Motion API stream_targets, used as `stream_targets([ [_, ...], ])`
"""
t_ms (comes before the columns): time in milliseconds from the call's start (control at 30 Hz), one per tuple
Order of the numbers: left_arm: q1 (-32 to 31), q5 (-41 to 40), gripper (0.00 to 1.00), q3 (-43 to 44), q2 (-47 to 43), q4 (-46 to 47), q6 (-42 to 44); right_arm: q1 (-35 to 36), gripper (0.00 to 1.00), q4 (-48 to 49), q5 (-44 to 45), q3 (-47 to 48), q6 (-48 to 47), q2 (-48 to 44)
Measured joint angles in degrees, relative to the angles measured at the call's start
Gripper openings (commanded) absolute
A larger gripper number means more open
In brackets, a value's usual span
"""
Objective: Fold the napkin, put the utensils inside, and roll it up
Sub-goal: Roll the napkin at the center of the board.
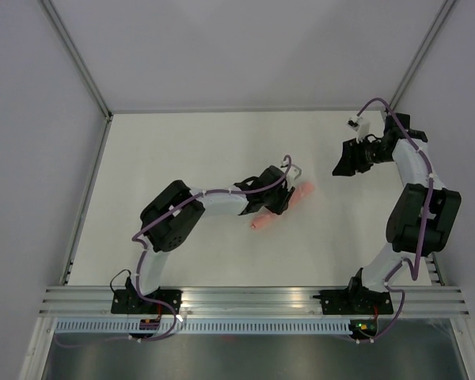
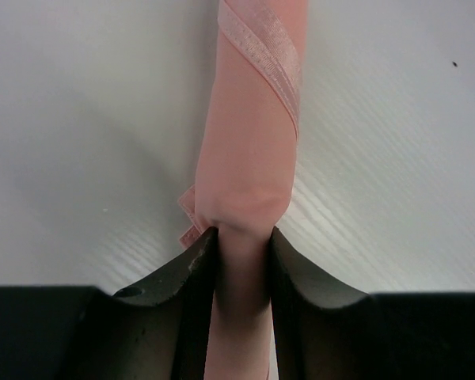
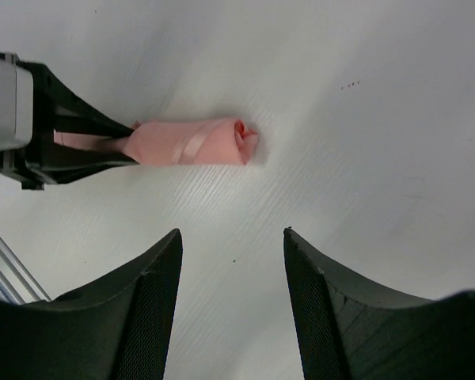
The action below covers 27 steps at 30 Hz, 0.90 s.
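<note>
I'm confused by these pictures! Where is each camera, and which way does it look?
Top: above, behind, facing down; both arms show.
Left wrist: looks along the left end effector, shut on the rolled salmon-pink cloth napkin.
Right wrist: looks past the open right end effector at the white table.
All three share the napkin.

The table [image 1: 182, 150] under me is plain white and matte, with a fine grain and a few small dark specks. Pale grey walls close it in: a back wall [image 1: 253, 47], a left wall [image 1: 24, 158], a right wall [image 1: 471, 142]. Metal posts [image 1: 75, 55] rise at the far corners. A ribbed aluminium rail [image 1: 253, 297] runs along the near edge, and the light is soft and even
</note>
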Motion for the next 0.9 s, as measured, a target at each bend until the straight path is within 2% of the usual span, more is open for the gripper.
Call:
stream_targets([
  [367,9.31,0.13,0.37,-6.23,-3.82,1.22,-10.95,-1.64,0.60,-3.76,-0.79,-2.21,-1.70,-6.80],
  [700,10.80,0.07,0.39,-1.84,-1.46,-2.56,-22.12,-1.64,0.60,-5.64,-1.20,-2.95,-2.10,-8.98],
  [900,10.88,-0.61,0.44,-2.16,-1.42,-2.16,-26.47,-1.64,0.60,-5.73,-1.46,-4.72,-2.47,-9.77],
])
